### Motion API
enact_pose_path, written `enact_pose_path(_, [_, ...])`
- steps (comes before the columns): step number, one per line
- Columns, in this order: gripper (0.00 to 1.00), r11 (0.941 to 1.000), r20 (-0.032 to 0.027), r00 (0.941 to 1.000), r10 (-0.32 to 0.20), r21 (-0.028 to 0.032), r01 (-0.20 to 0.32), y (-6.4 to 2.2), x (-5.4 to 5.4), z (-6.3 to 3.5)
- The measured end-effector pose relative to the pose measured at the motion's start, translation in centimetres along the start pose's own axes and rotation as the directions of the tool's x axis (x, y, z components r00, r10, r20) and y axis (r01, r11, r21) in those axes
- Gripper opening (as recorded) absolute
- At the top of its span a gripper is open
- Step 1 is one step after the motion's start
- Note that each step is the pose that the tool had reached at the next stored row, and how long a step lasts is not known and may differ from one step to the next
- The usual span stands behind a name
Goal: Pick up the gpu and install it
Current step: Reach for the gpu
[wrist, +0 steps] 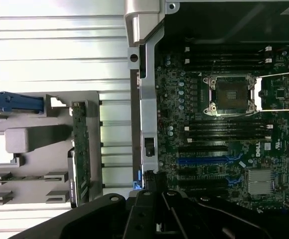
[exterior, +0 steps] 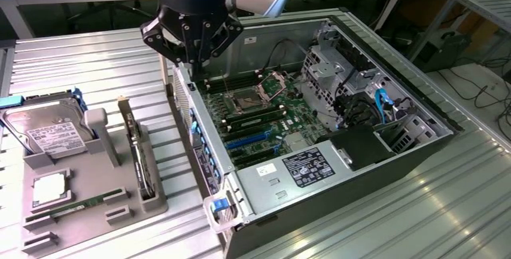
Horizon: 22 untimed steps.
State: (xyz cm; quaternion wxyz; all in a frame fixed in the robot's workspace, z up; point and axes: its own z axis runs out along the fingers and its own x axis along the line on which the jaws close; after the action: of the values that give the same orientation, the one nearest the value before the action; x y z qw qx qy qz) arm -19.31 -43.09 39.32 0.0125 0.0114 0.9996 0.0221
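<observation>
Ribbed metal counter (exterior: 96,61) carries everything. An open black-and-grey PC case (exterior: 255,46) lies on its side over the centre and right of the exterior view. Its green motherboard (exterior: 255,112) is exposed, with an open processor socket (exterior: 242,100), blue expansion slots (exterior: 251,139) and dark memory slots. A grey power supply (exterior: 295,169) with a black label sits at the case's lower end.

A grey holder tray (exterior: 112,175) sits on the counter at lower left of the exterior view, just beside the case. A silver hard drive (exterior: 48,130) with a white label leans in a blue bracket at the tray's upper left. Below it is a small silver square, probably a processor chip (exterior: 49,187), too small to be sure.

The gpu (exterior: 137,151) stands on edge in a slot along the tray's right side, with its pale bracket end toward the top of the frame. In the wrist view the gpu (wrist: 80,149) shows its green board face, seated in the tray and apart from the case. A narrow green RAM stick (exterior: 76,206) lies in a slot near the tray's lower left.

The black hand (exterior: 192,61) is at upper centre of the exterior view, hanging over the case's left wall. Its fingers are closed together on nothing, well apart from the gpu.
</observation>
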Motion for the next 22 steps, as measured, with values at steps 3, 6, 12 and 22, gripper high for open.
enact_pose_path(3, [0.11,1.0000,-0.0001,1.0000,-0.001,0.0000,0.001,-0.08,0.2,-0.01])
enact_pose_path(6, [0.11,1.0000,-0.0002,1.0000,-0.003,0.0000,0.003,-0.16,0.3,-0.02])
enact_pose_path(12, [0.11,1.0000,-0.0002,1.0000,-0.005,-0.0001,0.005,-0.31,0.7,-0.03])
enact_pose_path(22, [0.11,1.0000,-0.0004,1.0000,-0.009,-0.0002,0.009,-0.55,1.4,-0.06])
